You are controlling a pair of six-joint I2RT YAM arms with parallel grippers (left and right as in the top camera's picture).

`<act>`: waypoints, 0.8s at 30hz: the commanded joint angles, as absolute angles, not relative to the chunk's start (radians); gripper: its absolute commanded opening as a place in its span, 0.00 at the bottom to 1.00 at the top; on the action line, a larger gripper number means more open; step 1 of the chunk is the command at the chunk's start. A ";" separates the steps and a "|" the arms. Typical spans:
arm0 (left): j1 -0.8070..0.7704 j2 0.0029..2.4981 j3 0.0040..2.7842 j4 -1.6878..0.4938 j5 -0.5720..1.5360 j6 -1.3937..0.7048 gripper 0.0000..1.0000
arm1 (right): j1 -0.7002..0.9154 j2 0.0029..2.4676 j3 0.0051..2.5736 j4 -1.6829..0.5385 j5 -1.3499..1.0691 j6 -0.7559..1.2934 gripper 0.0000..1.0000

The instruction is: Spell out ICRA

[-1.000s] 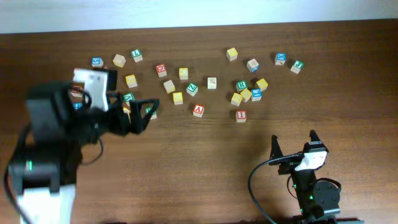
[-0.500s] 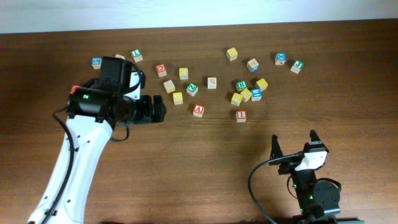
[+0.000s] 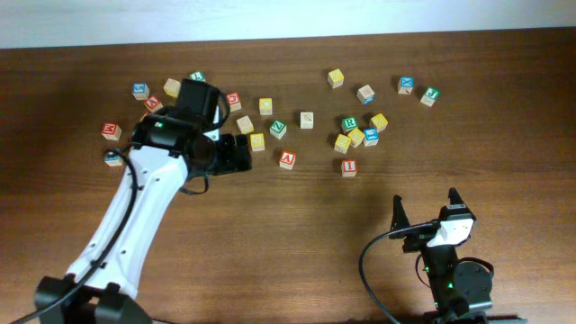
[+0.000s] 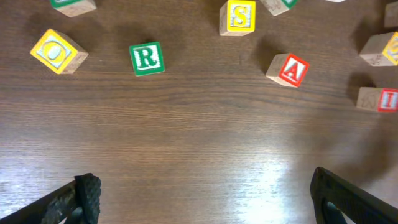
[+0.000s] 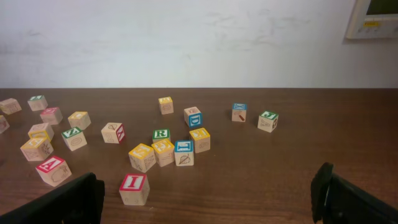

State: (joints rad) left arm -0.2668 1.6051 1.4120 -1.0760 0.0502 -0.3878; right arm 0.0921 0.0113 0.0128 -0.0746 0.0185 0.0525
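Wooden letter blocks lie scattered on the brown table. The left wrist view shows a red A [image 4: 288, 68], a green R [image 4: 147, 58], a red I [image 4: 379, 98] at the right edge, a yellow S [image 4: 237, 17] and a yellow O [image 4: 59, 51]. Overhead, the A [image 3: 287, 159] and the I [image 3: 349, 167] lie mid-table. A second green R [image 3: 349, 122] sits in the right cluster. I cannot read a C anywhere. My left gripper [image 3: 230, 155] [image 4: 204, 190] hovers open and empty above bare wood near the R. My right gripper [image 3: 425, 214] [image 5: 205, 199] is open and empty, near the front; the I [image 5: 134, 188] lies just ahead of it.
More blocks spread along the far half: a yellow one [image 3: 336, 77], a blue one [image 3: 406, 85], a green one [image 3: 430, 94] and a red one [image 3: 112, 131] at far left. My left arm hides some blocks overhead. A white wall stands behind the table.
My left arm has swung to the right and down over the left group of blocks, with its gripper still open. The right arm has not moved.
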 commanded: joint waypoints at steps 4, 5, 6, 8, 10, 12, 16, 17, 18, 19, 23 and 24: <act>-0.272 1.681 1.425 -1.068 -0.121 -0.486 0.99 | 0.084 0.004 0.006 -0.079 0.027 0.056 0.98; -0.272 1.698 1.425 -1.051 -0.136 -0.486 0.99 | 0.084 0.004 0.006 -0.079 0.027 0.056 0.98; -0.270 1.709 1.425 -1.036 -0.136 -0.486 0.99 | 0.084 0.004 0.006 -0.079 0.027 0.056 0.98; -0.268 1.732 1.425 -1.001 -0.136 -0.486 1.00 | 0.084 0.004 0.006 -0.079 0.027 0.056 0.98; -0.266 1.746 1.425 -0.972 -0.136 -0.486 0.94 | 0.084 0.004 0.006 -0.079 0.027 0.056 0.98; -0.266 1.752 1.425 -0.931 -0.117 -0.485 0.93 | 0.084 0.004 0.006 -0.079 0.027 0.056 0.98; -0.267 1.752 1.425 -0.836 -0.028 -0.473 0.96 | 0.084 0.004 0.006 -0.079 0.027 0.056 0.98; -0.269 1.752 1.425 -0.815 -0.003 -0.450 0.98 | 0.084 0.004 0.006 -0.079 0.027 0.056 0.98; -0.272 1.752 1.425 -0.804 0.012 -0.431 0.99 | 0.084 0.004 0.006 -0.079 0.027 0.056 0.98; -0.279 1.752 1.425 -0.800 0.015 -0.412 0.99 | 0.084 0.004 0.006 -0.079 0.027 0.056 0.98; -0.265 1.750 1.429 -0.801 0.014 -0.388 0.99 | 0.084 0.004 0.006 -0.079 0.027 0.056 0.98; -0.253 1.748 1.434 -0.805 0.016 -0.388 0.99 | 0.084 0.004 0.006 -0.079 0.027 0.056 0.98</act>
State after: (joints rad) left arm -0.2787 1.7477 1.4120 -0.8024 -0.0063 -0.4141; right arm 0.0921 0.0113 0.0128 -0.0746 0.0185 0.0525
